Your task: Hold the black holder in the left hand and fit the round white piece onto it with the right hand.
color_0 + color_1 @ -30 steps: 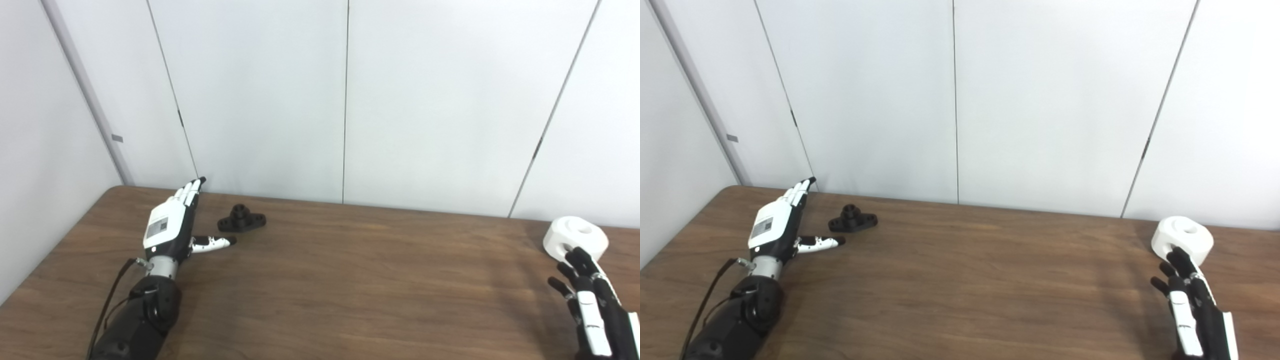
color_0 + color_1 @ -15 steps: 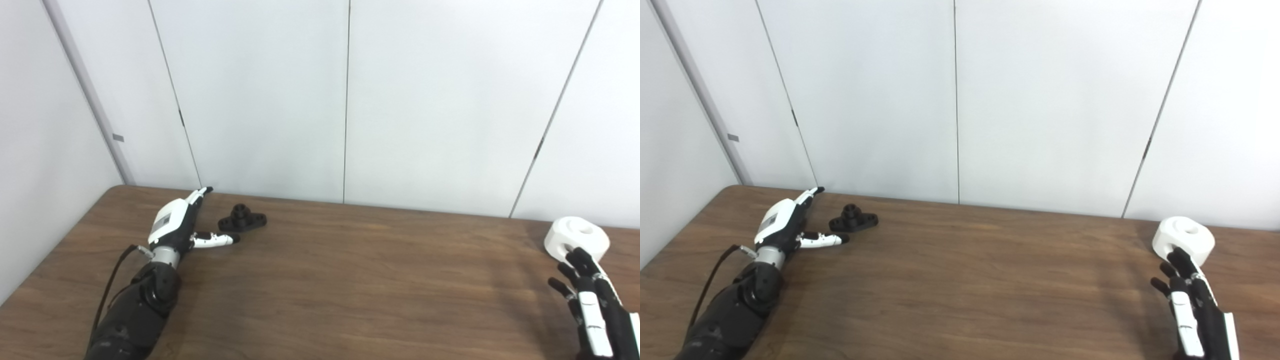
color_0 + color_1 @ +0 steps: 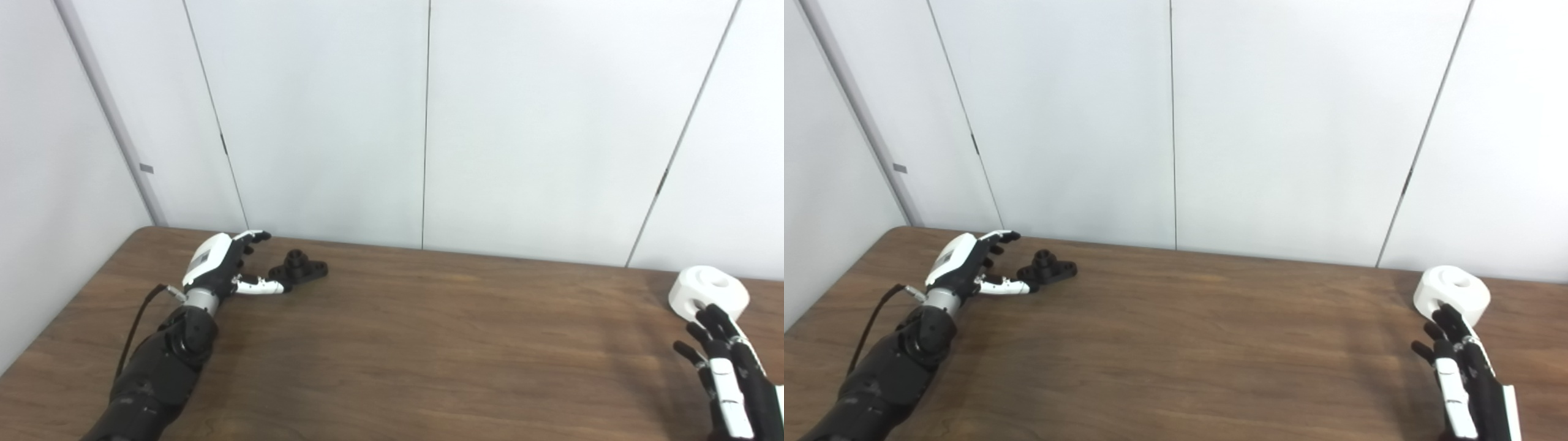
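The small black holder [image 3: 298,269] lies flat on the brown table [image 3: 429,343] near its far left edge, with a short round post standing up from its middle. My left hand [image 3: 225,266] is open just left of it, fingers curled toward the holder and thumb stretched out beside its near edge, holding nothing. The round white piece [image 3: 708,293], with a hole in its top and another in its side, sits at the far right of the table. My right hand [image 3: 726,373] is open in front of it, fingertips close to its near side.
White wall panels [image 3: 422,122] stand right behind the table's far edge. The table's left edge runs close to my left forearm [image 3: 159,373].
My left hand has moved forward and turned toward the black holder, its fingers curling from straight to bent. The right hand and the white piece have stayed put.
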{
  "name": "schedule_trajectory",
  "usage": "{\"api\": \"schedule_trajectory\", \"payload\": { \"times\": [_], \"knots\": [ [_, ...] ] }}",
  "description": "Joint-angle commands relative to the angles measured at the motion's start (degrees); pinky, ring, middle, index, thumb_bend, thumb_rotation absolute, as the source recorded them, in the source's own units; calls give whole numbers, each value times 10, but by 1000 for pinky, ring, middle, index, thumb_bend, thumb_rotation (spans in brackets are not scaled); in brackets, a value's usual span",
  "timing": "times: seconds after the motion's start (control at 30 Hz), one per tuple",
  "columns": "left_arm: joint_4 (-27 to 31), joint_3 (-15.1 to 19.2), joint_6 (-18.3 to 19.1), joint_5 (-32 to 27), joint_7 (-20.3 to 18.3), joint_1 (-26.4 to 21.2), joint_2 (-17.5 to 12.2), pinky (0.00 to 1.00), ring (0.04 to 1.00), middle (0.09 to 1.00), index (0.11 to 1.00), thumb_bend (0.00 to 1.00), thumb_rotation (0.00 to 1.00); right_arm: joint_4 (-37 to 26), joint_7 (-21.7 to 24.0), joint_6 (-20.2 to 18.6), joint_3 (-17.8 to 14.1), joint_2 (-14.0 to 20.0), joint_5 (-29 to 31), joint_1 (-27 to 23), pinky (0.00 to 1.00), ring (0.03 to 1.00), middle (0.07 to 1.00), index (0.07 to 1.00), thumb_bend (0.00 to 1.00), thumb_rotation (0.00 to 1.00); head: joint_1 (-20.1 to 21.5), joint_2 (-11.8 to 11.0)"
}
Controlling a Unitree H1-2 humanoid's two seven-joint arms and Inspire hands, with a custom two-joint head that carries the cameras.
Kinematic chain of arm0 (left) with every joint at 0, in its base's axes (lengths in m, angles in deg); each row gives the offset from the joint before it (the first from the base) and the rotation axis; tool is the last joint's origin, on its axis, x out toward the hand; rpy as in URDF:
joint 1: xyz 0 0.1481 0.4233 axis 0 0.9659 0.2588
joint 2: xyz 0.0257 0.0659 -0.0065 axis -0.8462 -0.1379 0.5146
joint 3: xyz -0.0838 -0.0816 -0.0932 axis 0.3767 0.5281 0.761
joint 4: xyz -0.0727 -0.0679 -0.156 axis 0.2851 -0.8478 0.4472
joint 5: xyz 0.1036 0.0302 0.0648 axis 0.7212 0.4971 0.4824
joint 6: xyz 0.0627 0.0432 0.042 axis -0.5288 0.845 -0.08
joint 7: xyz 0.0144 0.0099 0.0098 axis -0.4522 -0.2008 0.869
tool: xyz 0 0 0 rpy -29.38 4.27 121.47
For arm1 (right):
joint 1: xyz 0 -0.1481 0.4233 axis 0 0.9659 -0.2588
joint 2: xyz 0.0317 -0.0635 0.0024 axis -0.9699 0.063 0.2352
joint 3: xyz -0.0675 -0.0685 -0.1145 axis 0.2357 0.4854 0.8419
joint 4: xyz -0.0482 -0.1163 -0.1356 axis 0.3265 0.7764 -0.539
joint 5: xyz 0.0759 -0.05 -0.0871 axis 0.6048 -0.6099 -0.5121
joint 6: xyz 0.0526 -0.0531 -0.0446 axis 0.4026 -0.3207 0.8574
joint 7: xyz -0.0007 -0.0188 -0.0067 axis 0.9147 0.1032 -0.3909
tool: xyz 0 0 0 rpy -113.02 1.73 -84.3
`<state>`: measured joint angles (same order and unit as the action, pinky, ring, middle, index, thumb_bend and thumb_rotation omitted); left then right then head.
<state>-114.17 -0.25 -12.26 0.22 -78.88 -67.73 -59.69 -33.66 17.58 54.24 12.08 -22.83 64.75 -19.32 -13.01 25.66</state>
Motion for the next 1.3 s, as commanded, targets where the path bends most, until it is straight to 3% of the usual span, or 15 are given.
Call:
{"api": "schedule_trajectory", "payload": {
  "times": [0.0,0.17,0.67,1.07,1.27],
  "knots": [
    [1,-2,-26,-9,-2,-27,-10,721,816,840,781,1000,233,-8,3,11,2,-7,3,4,765,869,875,849,425,690,1,3],
    [1,-6,-40,-17,-7,-28,-9,775,833,812,738,1000,198,-16,-1,8,2,-10,-2,6,766,857,865,838,451,682,5,6],
    [20,-38,-38,7,-26,-23,-17,747,817,805,735,1000,185,-35,-5,-1,3,-21,-10,10,754,857,865,833,466,684,24,19],
    [9,-62,-33,21,-34,-41,-17,719,795,803,738,1000,247,-84,-9,-14,4,-31,-13,24,754,847,870,843,449,687,26,22],
    [-5,-71,-33,22,-41,-54,-20,754,821,799,723,978,246,-119,-16,-16,5,-37,-23,36,723,823,851,821,483,698,28,25]
  ]
}}
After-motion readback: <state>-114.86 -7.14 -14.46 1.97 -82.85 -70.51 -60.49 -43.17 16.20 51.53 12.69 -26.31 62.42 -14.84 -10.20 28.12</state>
